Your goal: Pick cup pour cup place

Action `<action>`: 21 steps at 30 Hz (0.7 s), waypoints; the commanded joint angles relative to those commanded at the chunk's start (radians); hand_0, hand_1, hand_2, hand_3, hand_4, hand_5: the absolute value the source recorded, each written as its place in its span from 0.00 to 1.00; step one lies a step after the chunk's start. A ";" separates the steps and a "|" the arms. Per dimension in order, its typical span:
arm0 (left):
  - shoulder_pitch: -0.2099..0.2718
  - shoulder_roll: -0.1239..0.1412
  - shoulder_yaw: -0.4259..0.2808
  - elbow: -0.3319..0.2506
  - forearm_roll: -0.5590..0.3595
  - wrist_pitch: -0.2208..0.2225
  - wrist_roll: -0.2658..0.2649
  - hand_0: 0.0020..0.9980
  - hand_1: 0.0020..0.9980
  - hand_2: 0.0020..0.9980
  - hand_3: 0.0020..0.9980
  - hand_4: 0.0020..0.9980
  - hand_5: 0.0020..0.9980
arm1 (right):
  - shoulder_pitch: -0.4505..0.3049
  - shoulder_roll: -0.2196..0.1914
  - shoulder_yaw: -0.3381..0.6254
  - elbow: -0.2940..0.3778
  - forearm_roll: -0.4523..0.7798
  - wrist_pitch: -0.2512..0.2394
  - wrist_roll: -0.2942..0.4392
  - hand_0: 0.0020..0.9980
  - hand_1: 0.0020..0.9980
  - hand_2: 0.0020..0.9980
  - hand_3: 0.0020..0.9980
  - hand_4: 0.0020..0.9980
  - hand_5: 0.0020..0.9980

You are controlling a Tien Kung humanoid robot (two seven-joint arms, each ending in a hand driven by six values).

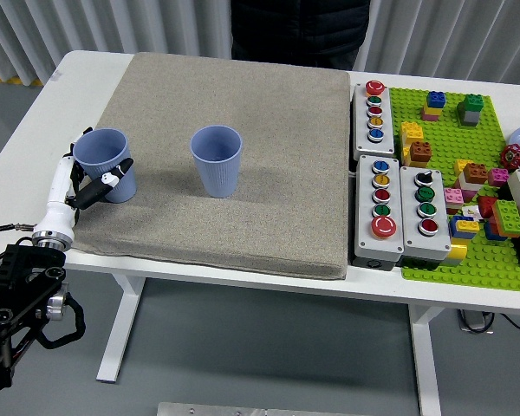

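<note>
The left hand (88, 179) has its fingers open around the lower part of the left cup (105, 164), a blue-grey cup standing upright at the near left of the grey mat (269, 208); a dark finger crosses the front of the cup wall while the white part of the hand sits just left of it. The cup looks to be resting on the mat rather than lifted, though the contact is hard to see. A second cup (217, 159) of the same kind stands upright to the right, well apart, open mouth up. Whether either cup holds anything cannot be told from here. Both look like thin plastic, so light and somewhat springy; a hard squeeze would likely dent the wall, and a smooth tapered side could slip upward out of the fingers. A hold around the middle, below the rim, seems best for tipping. The button boxes (390, 199) and block board (451, 147) lie far right. The right hand is out of sight.
</note>
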 joint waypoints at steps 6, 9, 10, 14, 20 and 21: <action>0.016 0.004 -0.014 -0.022 0.034 -0.008 0.009 0.76 0.76 0.91 0.99 0.98 0.47 | 0.000 0.000 0.000 0.000 -0.001 0.001 0.000 0.72 0.69 0.73 0.70 0.31 0.30; 0.024 0.005 -0.023 -0.036 0.051 -0.013 0.016 0.76 0.76 0.91 0.99 0.98 0.47 | 0.000 -0.001 0.000 0.000 -0.001 0.001 0.000 0.72 0.69 0.73 0.70 0.31 0.30; 0.028 0.005 -0.027 -0.043 0.062 -0.014 0.019 0.76 0.76 0.91 0.99 0.98 0.47 | 0.000 -0.001 0.000 0.000 -0.001 0.001 0.000 0.72 0.69 0.73 0.70 0.31 0.30; 0.047 0.008 -0.046 -0.076 0.096 -0.016 0.028 0.76 0.77 0.92 1.00 0.99 0.49 | 0.001 -0.001 0.002 0.000 -0.002 0.001 0.000 0.72 0.69 0.73 0.70 0.31 0.30; 0.055 0.014 -0.060 -0.094 0.115 -0.021 0.035 0.77 0.79 0.94 1.00 1.00 0.51 | 0.002 -0.002 0.001 0.000 0.002 0.000 0.003 0.72 0.69 0.73 0.70 0.31 0.29; 0.056 0.015 -0.062 -0.096 0.119 -0.023 0.036 0.77 0.79 0.94 1.00 1.00 0.51 | 0.003 -0.002 0.001 0.000 0.002 0.000 0.003 0.72 0.69 0.73 0.70 0.31 0.29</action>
